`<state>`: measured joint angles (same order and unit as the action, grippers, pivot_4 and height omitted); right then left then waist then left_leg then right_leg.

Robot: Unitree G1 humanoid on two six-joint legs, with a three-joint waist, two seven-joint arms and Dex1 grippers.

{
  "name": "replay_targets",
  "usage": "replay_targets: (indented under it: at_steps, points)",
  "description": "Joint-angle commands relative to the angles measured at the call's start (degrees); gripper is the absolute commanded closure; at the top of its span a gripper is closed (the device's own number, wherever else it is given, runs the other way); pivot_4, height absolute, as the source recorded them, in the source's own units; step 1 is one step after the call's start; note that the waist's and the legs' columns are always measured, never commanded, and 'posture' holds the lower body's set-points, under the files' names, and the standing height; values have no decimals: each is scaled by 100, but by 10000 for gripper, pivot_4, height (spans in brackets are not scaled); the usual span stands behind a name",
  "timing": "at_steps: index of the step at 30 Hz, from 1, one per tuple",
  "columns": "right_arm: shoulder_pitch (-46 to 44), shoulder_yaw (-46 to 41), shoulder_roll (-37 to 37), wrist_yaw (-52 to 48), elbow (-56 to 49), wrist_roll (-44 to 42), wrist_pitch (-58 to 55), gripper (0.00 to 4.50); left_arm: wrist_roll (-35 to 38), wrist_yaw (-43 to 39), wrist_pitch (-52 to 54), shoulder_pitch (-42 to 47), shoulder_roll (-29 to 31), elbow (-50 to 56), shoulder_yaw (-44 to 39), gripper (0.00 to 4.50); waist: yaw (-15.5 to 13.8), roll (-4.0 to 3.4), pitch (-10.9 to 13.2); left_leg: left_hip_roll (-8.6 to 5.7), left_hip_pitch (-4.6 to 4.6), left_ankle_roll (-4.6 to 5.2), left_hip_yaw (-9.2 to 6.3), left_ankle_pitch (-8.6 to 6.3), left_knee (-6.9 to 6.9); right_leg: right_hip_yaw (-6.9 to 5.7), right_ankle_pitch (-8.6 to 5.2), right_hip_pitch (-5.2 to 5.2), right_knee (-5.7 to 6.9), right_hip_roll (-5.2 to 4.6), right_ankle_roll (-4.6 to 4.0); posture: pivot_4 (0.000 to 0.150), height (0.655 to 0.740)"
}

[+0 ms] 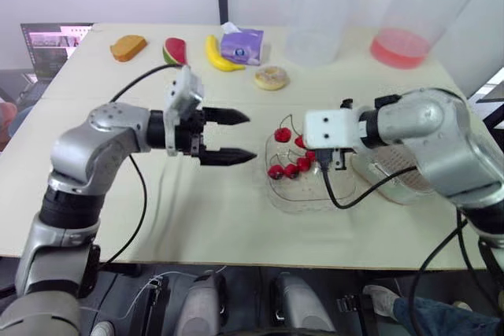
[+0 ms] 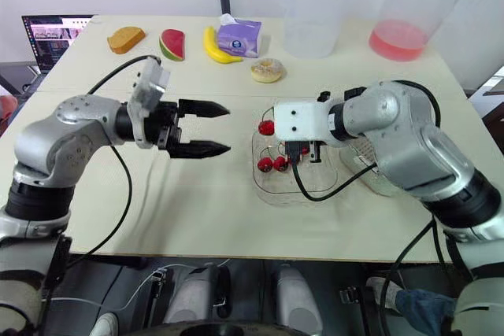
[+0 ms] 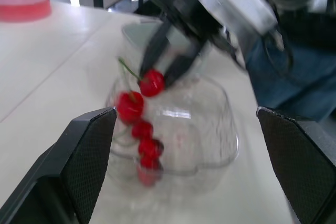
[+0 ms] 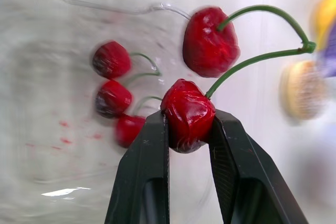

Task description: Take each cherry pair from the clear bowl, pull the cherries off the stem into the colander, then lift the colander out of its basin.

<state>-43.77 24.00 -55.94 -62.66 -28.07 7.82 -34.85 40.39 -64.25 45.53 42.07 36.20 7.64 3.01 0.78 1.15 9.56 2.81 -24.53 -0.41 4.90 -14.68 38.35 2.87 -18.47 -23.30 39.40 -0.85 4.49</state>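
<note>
The right pincer [image 4: 190,118] is closed on one cherry [image 4: 186,109] of a pair, gripping the fruit by its sides between the two black fingers. The green stem [image 4: 262,56] arches from it to the twin cherry [image 4: 210,43], which hangs free just beside the held one. The pair is over the clear bowl [image 1: 295,194], towards its far left part. More cherries [image 1: 287,171] lie together in the bowl along its left side, some with stems showing.

The left pincer [image 1: 250,138] hangs above the bench [image 1: 197,218] just left of the bowl. Its fingers are spread wide, empty, and point towards the bowl and the right pincer.

The colander [image 1: 394,186] stands on the bench just right of the bowl, largely hidden behind the right arm. I cannot tell its basin apart from it, and no cherries can be made out inside.

Along the far edge of the bench lie a bread-like brown piece [image 1: 128,47], a watermelon slice [image 1: 175,50], a banana [image 1: 220,54], a purple tissue pack [image 1: 242,45] and a doughnut [image 1: 271,78]. A clear tub [image 1: 315,37] and a tub with pink liquid [image 1: 400,46] stand further right
</note>
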Motion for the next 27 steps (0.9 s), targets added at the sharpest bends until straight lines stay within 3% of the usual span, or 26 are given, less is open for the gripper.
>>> replay_targets:
  at_steps: [1,11,27]
  points:
    - [308,-201,-10,601,-266,575,908,39228,434,416,660,421,-371,-248,-217,0,2,0,0,1,0,-4,-1,2,1,0,0,0,0,1,0,1500,7400]
    - [544,-258,206,745,-331,1268,1516,39228,21,961,860,951,-1077,-1153,16,0,5,0,0,4,4,-51,-1,30,0,3,0,-2,5,10,-1,1500,7400]
    - [683,-368,419,437,-429,1491,1393,39228,-228,1209,1005,889,-1591,-1245,238,0,0,0,0,3,4,-53,-2,31,0,3,0,-1,5,9,-1,1500,7400]
